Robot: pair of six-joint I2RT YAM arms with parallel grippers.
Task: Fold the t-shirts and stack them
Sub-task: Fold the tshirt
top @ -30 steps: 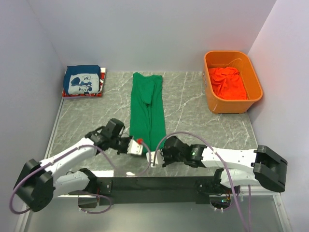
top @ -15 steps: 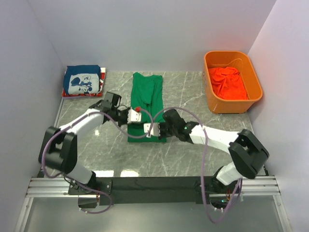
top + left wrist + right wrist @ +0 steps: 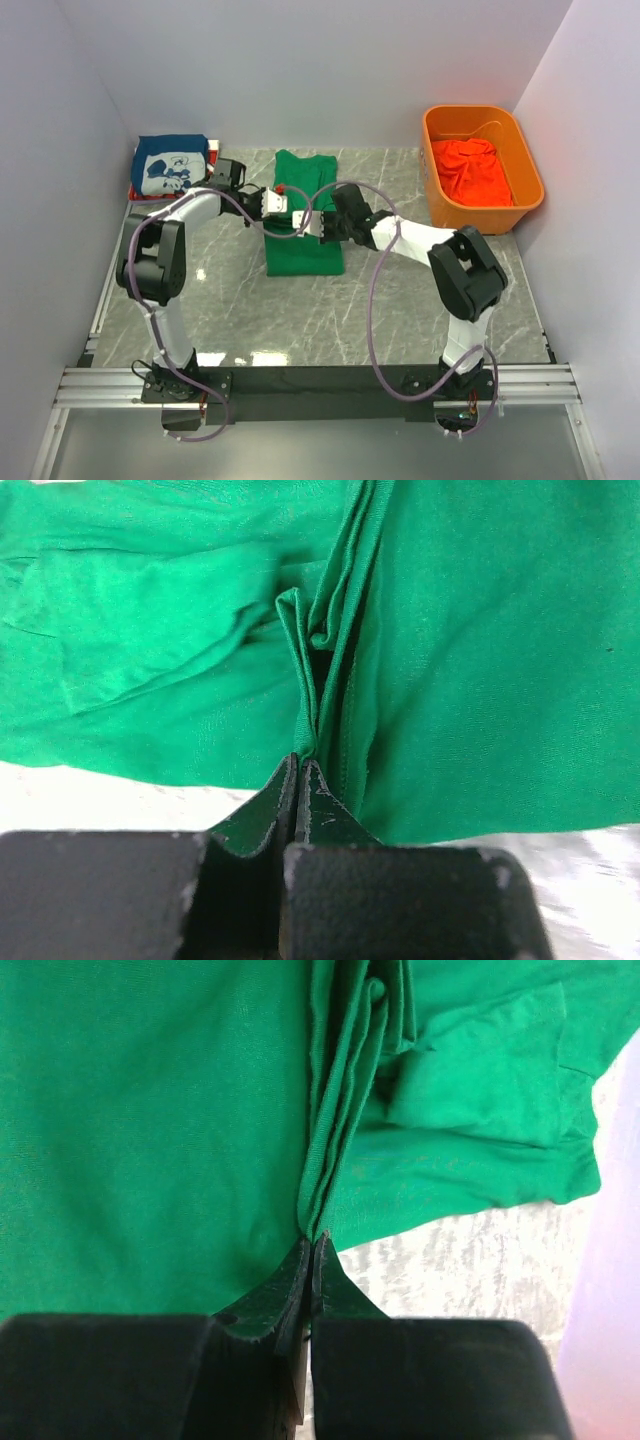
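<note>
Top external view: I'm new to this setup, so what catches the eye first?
The bright green t-shirt at mid-table, with both arms' jaws shut on its bunched cloth. Next, the orange bin at far right holding an orange-red t-shirt, and the folded dark blue t-shirt at far left.

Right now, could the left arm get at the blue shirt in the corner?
Probably yes: the blue shirt lies close beside it, nothing between. But the left claw is shut on the green shirt and must let go first.
</note>
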